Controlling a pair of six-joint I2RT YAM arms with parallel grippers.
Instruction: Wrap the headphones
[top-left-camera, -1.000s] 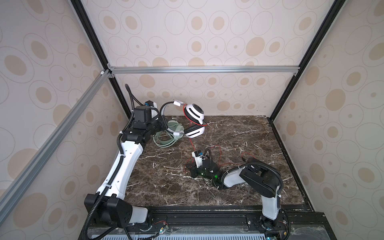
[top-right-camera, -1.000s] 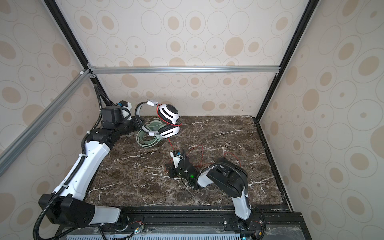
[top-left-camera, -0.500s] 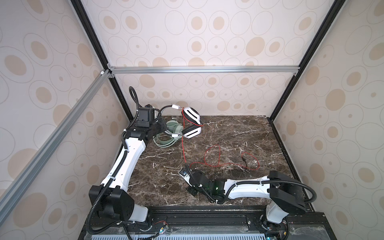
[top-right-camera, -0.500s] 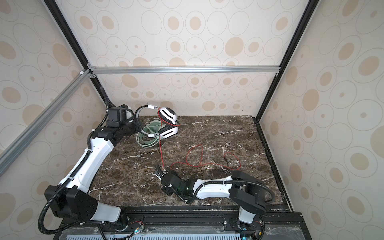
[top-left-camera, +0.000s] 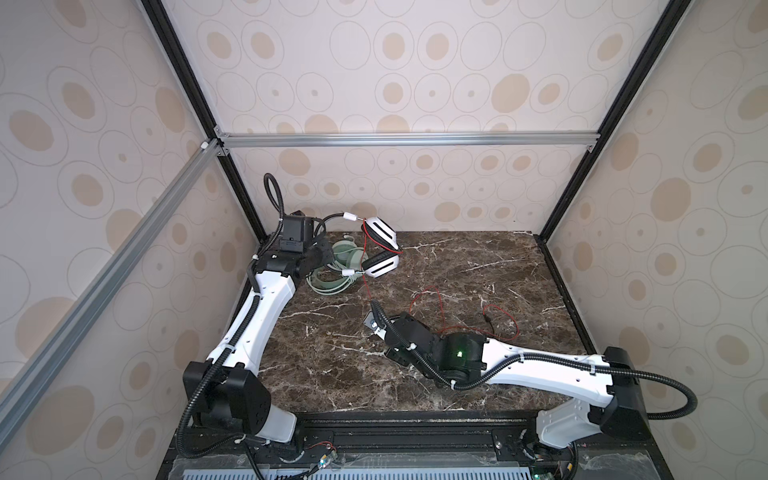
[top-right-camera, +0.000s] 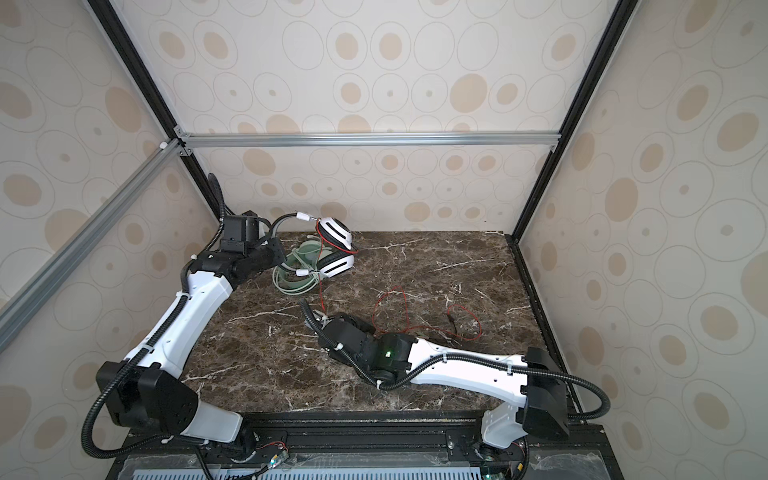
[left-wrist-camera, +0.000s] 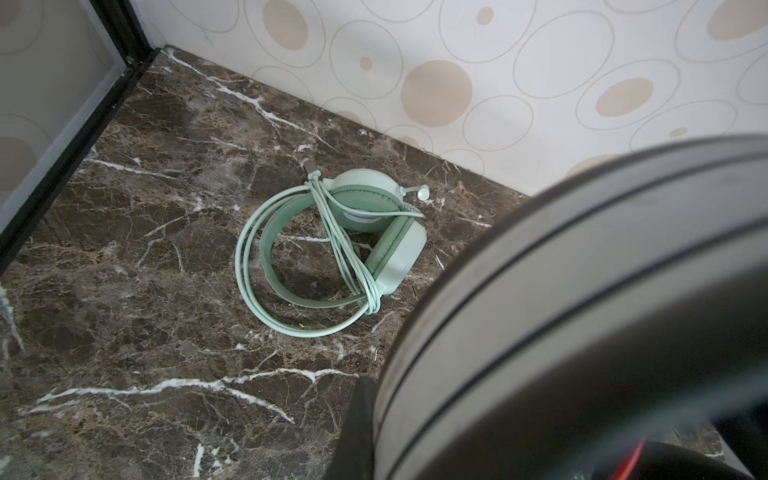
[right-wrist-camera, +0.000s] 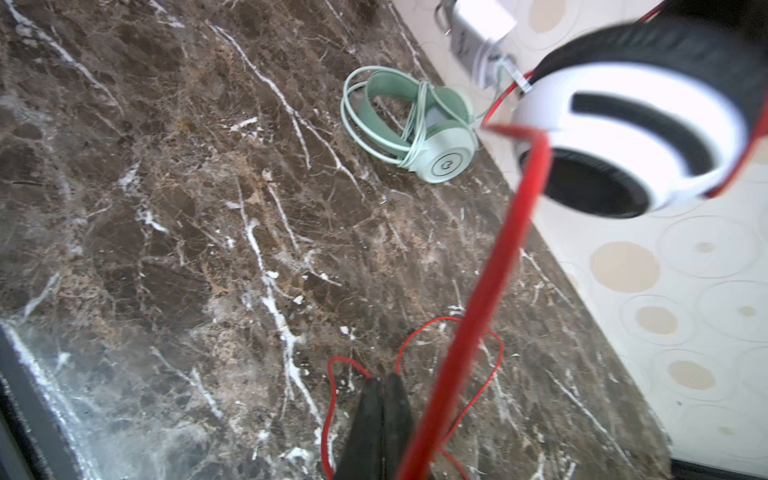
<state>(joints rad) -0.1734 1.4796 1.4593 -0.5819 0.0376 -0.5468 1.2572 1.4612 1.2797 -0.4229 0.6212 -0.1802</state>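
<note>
Tbl (top-left-camera: 457, 257): mint headset (left-wrist-camera: 399, 253), red cable (top-left-camera: 432, 287)

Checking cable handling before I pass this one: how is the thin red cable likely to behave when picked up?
Likely floppy and light: the red cable lies in loose loops on the table. It probably straightens only under pull, as between the right gripper and the white-and-black headset. The loops might snag when dragged.
</note>
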